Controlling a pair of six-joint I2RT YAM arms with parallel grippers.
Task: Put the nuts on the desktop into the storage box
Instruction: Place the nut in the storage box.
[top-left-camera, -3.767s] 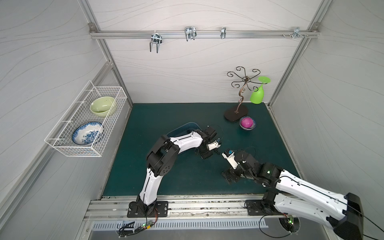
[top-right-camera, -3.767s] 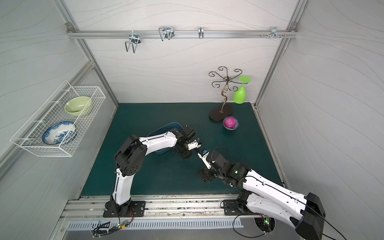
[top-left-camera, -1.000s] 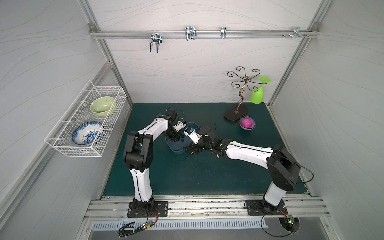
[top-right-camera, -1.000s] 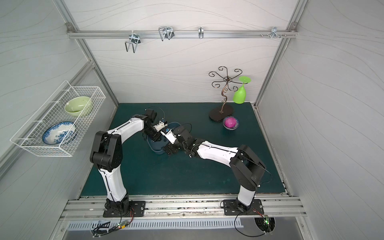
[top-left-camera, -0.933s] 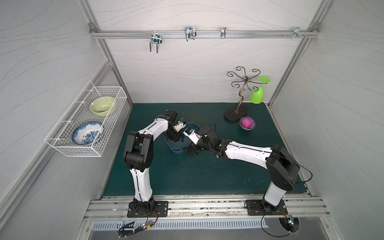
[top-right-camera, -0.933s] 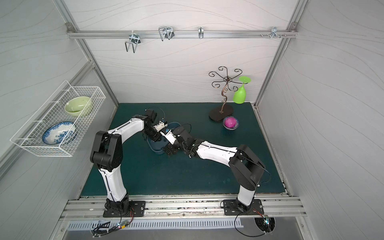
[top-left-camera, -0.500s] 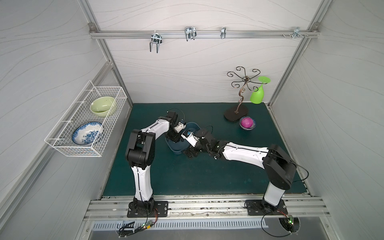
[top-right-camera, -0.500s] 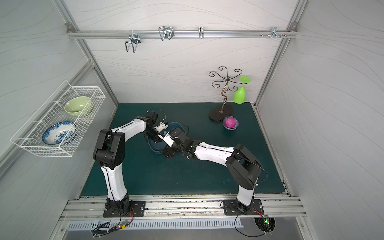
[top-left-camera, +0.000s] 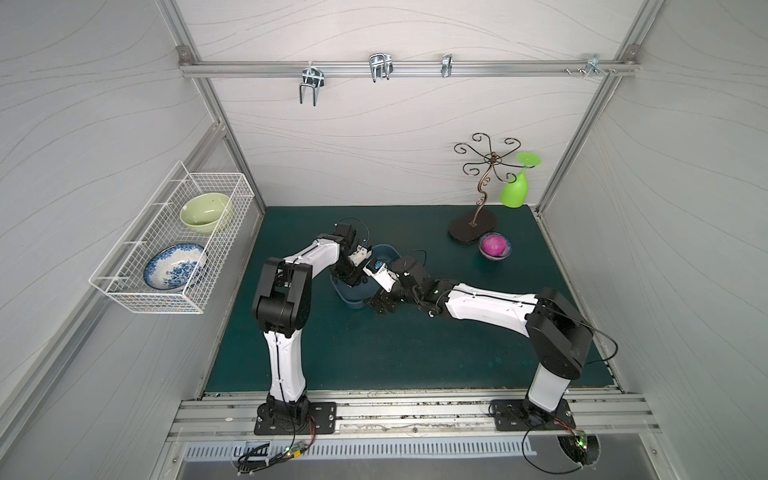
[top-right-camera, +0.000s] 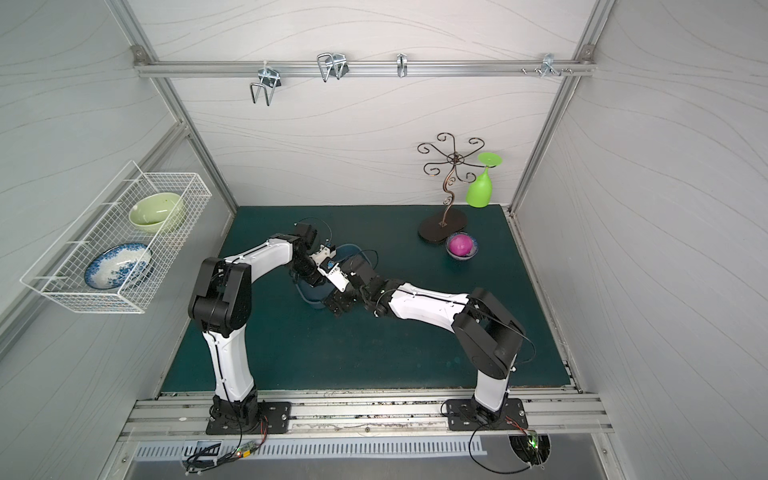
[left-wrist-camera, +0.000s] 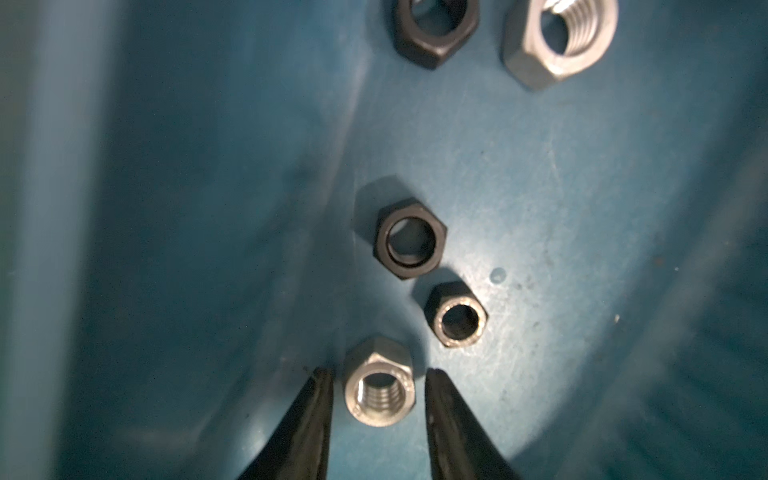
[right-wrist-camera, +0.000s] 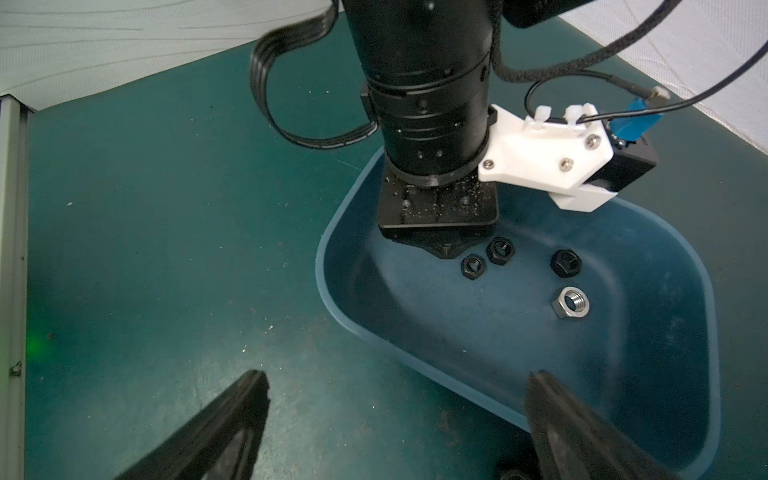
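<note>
Nearest, the right gripper (right-wrist-camera: 397, 378) gapes wide at five o'clock of the storage box (right-wrist-camera: 415, 316), holding nothing. Inside the box, the left gripper (left-wrist-camera: 379, 372) reaches in from ten o'clock, tips slightly apart, flanking a silver nut (left-wrist-camera: 380, 388) lying free. Five nuts (left-wrist-camera: 411, 239) boxed. Stragglers on the desktop (right-wrist-camera: 166, 249)? Can't tell.

Both arms lean in toward the middle of the workspace in both top views, their wrists almost meeting. The left arm (top-left-camera: 309, 259) stands up from its base, folds at the elbow and drops its wrist steeply downward. The left claw (left-wrist-camera: 378, 372) shows two dark fingertips (left-wrist-camera: 318, 403) set narrowly apart. The right arm (top-left-camera: 488, 305) stretches long and low from its base, and the right claw (right-wrist-camera: 397, 376) is spread wide, tips angled downward.
</note>
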